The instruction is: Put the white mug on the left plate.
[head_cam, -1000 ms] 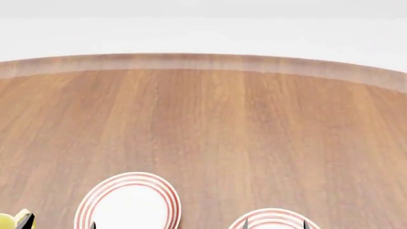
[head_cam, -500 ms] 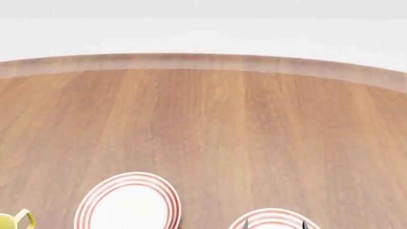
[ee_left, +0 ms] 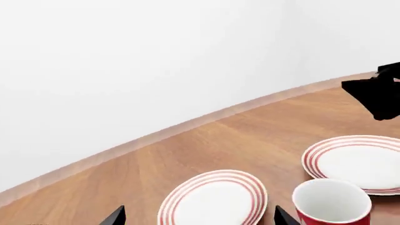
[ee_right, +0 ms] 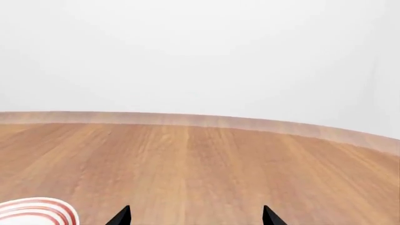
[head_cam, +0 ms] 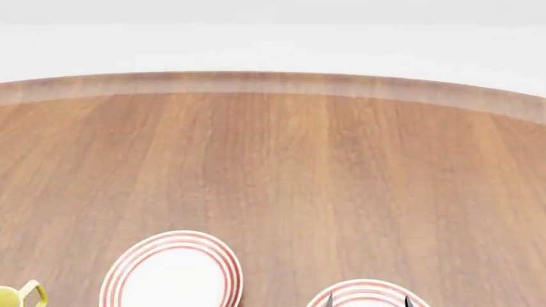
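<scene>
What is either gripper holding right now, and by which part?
Nothing. The left gripper and right gripper both show spread fingertips with nothing held between them. The white mug is not in view.

Tool (ee_right: 196,216) tips apart (plate (ee_right: 37,211) edge nearby) over table (ee_right: 206,164).

Wooden table (head_cam: 282,166), light edge band. On it: left plate (head_cam: 173,272), red-ringed, at 7 o'clock in head view; second plate (head_cam: 365,295) at 5 o'clock, cut off; yellow mug handle (head_cam: 32,293) at 8 o'clock; red mug (ee_left: 331,204) beside a plate in left wrist view.
</scene>
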Available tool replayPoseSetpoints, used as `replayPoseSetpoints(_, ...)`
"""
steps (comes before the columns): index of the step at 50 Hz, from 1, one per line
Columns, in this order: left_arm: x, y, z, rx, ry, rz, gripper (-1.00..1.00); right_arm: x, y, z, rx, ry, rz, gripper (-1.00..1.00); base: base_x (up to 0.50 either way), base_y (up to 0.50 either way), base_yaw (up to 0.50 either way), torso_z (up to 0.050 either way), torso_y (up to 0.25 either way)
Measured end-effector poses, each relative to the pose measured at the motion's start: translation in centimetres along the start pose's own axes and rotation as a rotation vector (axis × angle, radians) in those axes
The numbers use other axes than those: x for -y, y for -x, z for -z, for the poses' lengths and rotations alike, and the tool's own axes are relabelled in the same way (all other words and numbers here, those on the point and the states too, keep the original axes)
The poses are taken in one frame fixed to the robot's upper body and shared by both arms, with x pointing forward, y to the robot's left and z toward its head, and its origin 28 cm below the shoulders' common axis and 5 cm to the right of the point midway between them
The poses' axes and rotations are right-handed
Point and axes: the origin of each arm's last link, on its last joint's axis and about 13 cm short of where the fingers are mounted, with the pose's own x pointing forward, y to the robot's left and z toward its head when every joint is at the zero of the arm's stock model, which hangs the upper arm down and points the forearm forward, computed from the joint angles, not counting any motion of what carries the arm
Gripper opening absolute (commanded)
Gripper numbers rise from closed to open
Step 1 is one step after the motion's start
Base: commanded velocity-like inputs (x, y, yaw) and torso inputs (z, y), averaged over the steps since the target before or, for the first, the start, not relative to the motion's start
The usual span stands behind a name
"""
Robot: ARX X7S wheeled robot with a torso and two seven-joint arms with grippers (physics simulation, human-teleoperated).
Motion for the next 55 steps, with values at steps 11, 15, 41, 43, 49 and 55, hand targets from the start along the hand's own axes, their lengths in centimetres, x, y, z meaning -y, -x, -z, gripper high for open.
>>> replayPoseSetpoints(11,1.1,3.5,-0.8,-0.031,-0.062,0.089,1.00,0.0,-0.1,0.1,-0.002,0.001,0.002,1.00,0.00,0.00,0.00,0.000,0.000)
replayPoseSetpoints(15,1.3,4.0,-0.9,-0.036,-0.070,0.105,1.00,-0.1,-0.1,0.1,-0.003,0.002,0.002,1.00,0.00,0.00,0.00,0.000,0.000)
replayPoseSetpoints(41,2.8,5.1,1.0,-0.124,-0.055,0.244,1.00,-0.1,-0.1,0.2,-0.005,0.004,0.006,1.00,0.00,0.00,0.00,0.000,0.000)
replayPoseSetpoints(43,2.9,5.1,1.3,-0.133,-0.049,0.256,1.00,-0.1,-0.1,0.2,-0.005,0.004,0.006,1.00,0.00,0.00,0.00,0.000,0.000)
replayPoseSetpoints(49,3.3,5.0,2.0,-0.149,-0.031,0.286,1.00,-0.1,-0.1,0.2,-0.005,0.005,0.007,1.00,0.00,0.00,0.00,0.000,0.000)
replayPoseSetpoints(55,3.6,4.8,2.5,-0.157,-0.018,0.316,1.00,-0.1,-0.1,0.2,-0.006,0.005,0.006,1.00,0.00,0.00,0.00,0.000,0.000)
